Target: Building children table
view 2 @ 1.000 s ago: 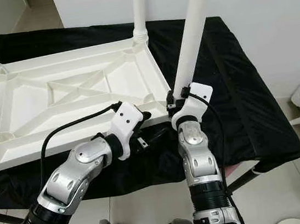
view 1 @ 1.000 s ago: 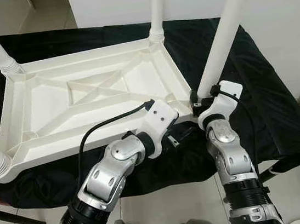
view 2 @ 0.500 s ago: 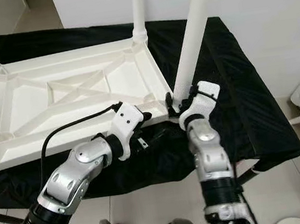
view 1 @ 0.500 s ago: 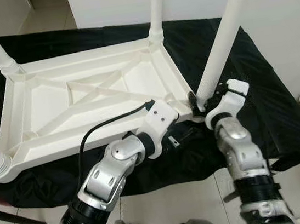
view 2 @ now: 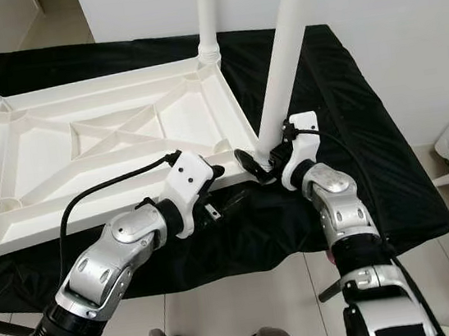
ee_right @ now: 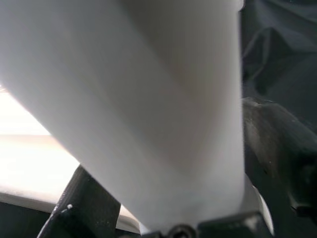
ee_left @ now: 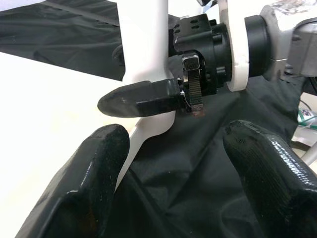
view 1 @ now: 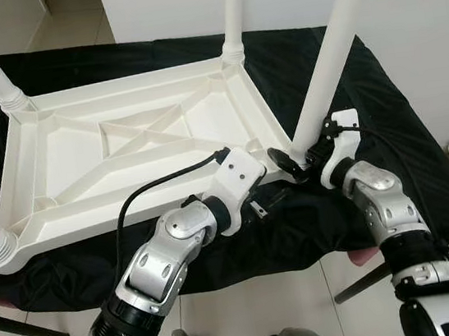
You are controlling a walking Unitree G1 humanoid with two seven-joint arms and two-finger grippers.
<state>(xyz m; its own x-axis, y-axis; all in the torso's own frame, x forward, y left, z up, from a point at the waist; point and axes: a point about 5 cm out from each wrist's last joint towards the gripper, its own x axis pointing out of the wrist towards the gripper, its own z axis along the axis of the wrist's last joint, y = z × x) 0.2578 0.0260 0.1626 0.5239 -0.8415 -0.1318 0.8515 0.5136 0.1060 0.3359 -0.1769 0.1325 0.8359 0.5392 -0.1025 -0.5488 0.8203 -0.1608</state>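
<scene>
Right gripper point(view 1: 297, 164) jaws clamp the table leg point(view 1: 328, 63) base; its axis rises steeply. Left gripper point(ee_left: 173, 178) jaws gape wide beside it.

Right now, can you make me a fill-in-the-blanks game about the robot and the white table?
1. The white plastic children's table lies ____ on the black cloth.
2. The right hand grips the tilted white ____ at its base.
3. The left hand has its fingers ____.

Missing words: upside down; leg; open
</scene>
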